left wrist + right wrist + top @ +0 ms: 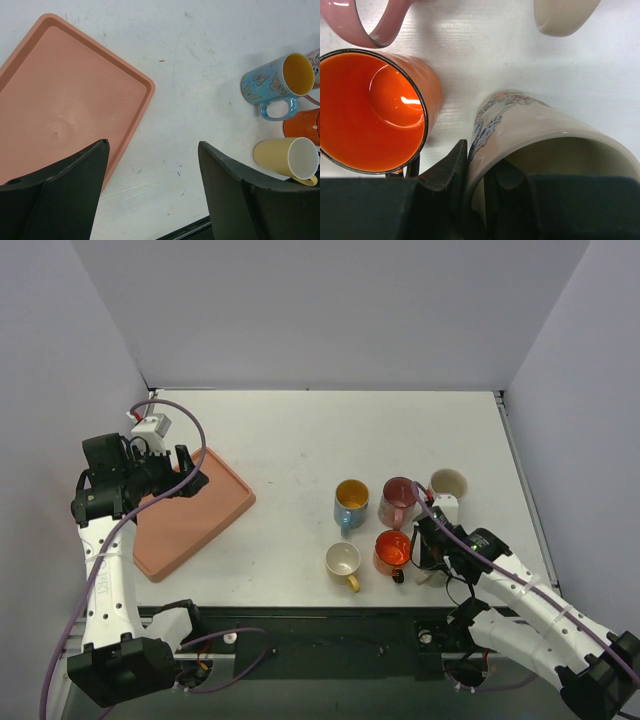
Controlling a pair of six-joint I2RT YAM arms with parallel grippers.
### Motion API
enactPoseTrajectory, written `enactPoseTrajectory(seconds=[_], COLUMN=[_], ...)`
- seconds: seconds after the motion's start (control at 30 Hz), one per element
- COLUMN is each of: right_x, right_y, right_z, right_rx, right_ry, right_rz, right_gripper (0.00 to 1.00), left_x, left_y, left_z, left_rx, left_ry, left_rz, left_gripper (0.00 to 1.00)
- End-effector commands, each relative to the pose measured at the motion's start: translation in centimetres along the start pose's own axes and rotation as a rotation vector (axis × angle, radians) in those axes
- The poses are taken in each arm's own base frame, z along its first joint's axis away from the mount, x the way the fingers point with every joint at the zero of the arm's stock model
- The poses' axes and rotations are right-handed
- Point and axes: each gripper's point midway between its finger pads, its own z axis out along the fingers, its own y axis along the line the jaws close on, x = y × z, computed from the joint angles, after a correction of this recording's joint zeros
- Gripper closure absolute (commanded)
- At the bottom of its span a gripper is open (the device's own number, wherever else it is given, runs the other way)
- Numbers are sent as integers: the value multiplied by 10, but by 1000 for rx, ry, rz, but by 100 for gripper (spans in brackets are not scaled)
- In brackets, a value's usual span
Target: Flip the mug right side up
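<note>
Five mugs stand mouth-up, clustered right of centre on the tabletop (300, 440): a blue mug (351, 502), a pink mug (398, 498), a plain cream mug (448, 482), an orange mug (392, 550) and a pale yellow mug (343, 560). Just right of the orange one, the right tool (482, 160) is clamped on the rim of a sixth, the printed cream mug (530, 125). One finger is inside and one outside, and its mouth faces the wrist camera. At far left, the left tool (185, 475) hangs with jaws wide apart over an edge of the salmon tray (190, 520).
</note>
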Motion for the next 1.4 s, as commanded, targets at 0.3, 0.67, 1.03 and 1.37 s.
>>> enactPoseTrajectory(seconds=[0.3,0.67,1.03,1.37], right_x=[-31,-132,-138,-95], right_y=[-10,-38,-182,-199], right_z=[-25,-104,-63,3], right_rx=[44,135,500,525], right_ry=[-47,-373,-553,-618], right_rz=[-4,30,549,626], right_gripper=[41,0,0,2], left_x=[-12,-24,-28,2], left_y=[-4,26,82,106], left_z=[-2,27,73,98], left_rx=[22,-95,-273,-314], left_ry=[-47,-152,-403,-494], left_rz=[56,108,-1,-109], left_gripper=[18,17,12,11])
